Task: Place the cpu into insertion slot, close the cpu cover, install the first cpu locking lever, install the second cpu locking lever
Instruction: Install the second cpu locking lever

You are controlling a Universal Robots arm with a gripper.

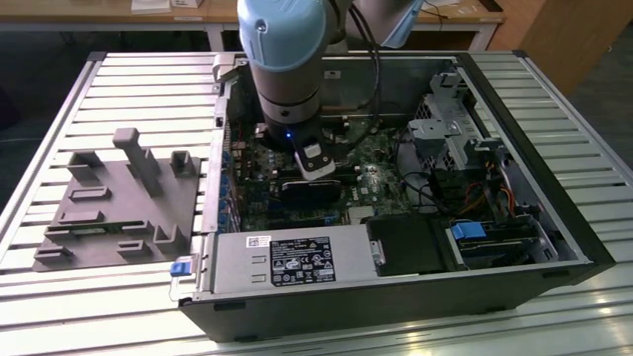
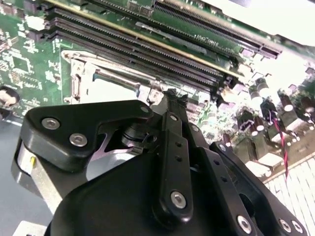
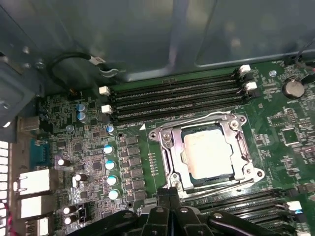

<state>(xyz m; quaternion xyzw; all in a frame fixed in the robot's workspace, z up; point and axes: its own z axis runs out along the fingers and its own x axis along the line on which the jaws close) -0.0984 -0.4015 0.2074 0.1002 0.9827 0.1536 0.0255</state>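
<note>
Silver-grey cpu (image 3: 206, 151) lies framed under the shut cpu cover (image 3: 170, 150).

An open black computer case (image 1: 514, 245) lies on a slatted metal counter (image 1: 148, 81), with a grey moulded fixture (image 1: 118, 208) at the exterior view's left.

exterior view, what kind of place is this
Probably a robotics lab or test bench: an open black desktop computer case lies on a slatted metal table, a grey moulded parts fixture beside it, and wooden desks stand behind.
</note>
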